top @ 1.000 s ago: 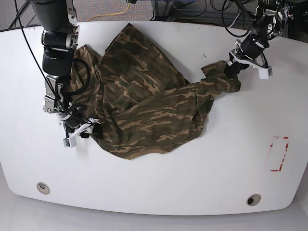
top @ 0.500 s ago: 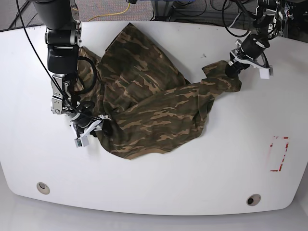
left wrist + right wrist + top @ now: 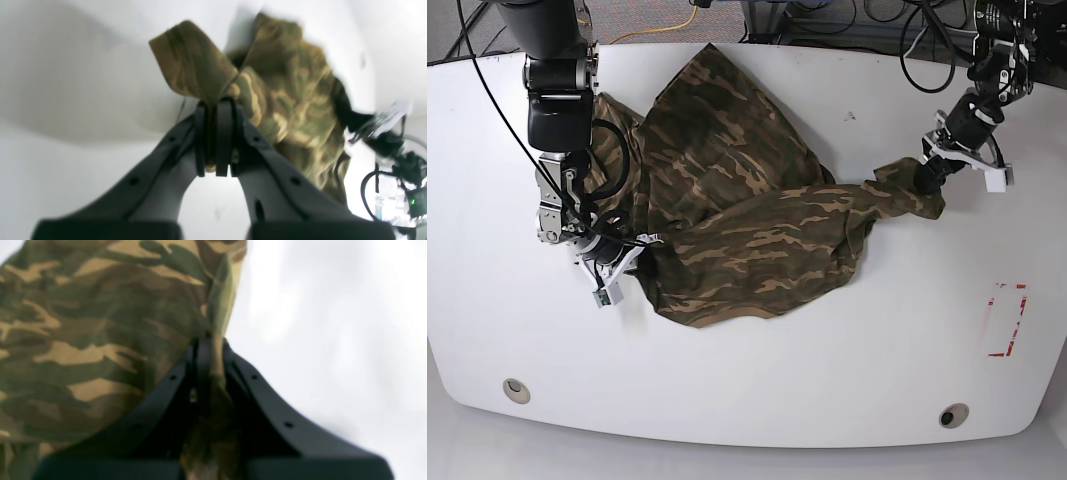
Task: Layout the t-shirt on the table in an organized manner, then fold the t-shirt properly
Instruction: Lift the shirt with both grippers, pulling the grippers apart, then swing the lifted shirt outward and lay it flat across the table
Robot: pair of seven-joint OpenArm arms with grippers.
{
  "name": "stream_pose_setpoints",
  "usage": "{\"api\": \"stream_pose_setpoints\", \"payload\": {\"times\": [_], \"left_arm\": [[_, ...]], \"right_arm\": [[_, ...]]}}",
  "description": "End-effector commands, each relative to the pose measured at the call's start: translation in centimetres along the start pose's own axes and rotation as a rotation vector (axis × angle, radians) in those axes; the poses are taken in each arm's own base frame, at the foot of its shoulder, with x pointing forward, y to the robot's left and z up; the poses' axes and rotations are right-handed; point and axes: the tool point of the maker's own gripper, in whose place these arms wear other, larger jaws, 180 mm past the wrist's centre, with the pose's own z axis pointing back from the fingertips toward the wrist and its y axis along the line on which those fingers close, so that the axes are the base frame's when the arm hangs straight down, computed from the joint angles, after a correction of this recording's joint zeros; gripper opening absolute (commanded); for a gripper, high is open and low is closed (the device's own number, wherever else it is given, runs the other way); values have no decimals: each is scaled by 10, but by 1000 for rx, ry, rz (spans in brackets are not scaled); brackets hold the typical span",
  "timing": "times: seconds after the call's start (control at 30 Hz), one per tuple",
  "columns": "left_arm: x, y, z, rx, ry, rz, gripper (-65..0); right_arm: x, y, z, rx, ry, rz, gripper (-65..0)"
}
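The right gripper (image 3: 619, 268), at the base view's left, is clamped on a fold of the soft olive, brown and tan camouflage-print t-shirt (image 3: 737, 215); the garment lies bunched across the middle of the glossy white table (image 3: 757, 380); at the far side the left gripper (image 3: 924, 172) pinches a stretched-out corner. The laying-out step seems under way; next, both arms likely need to pull apart to spread the cloth flat.

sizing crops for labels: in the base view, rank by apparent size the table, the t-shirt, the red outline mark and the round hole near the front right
1. Glossy white table
2. Camouflage cloth t-shirt
3. Red rectangular outline mark
4. Small round hole
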Motion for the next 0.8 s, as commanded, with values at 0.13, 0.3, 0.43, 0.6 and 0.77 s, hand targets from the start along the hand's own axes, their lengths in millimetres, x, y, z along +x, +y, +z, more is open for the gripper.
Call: {"api": "stream_pose_setpoints", "payload": {"times": [0.13, 0.3, 0.43, 0.6, 0.77], "left_arm": [[54, -21, -4, -60, -94, -106, -650], [90, -34, -6, -81, -144, -181, -650], [119, -44, -4, -94, -182, -246, -650], [159, -61, 2, -110, -242, -337, -650], [205, -85, 14, -132, -322, -431, -650]], "right_arm": [[69, 11, 27, -12, -89, 151, -650], [106, 27, 49, -31, -136, 263, -650], [136, 40, 68, -49, -191, 342, -650], [169, 51, 90, -82, -231, 420, -650], [206, 62, 111, -107, -313, 482, -650]]}}
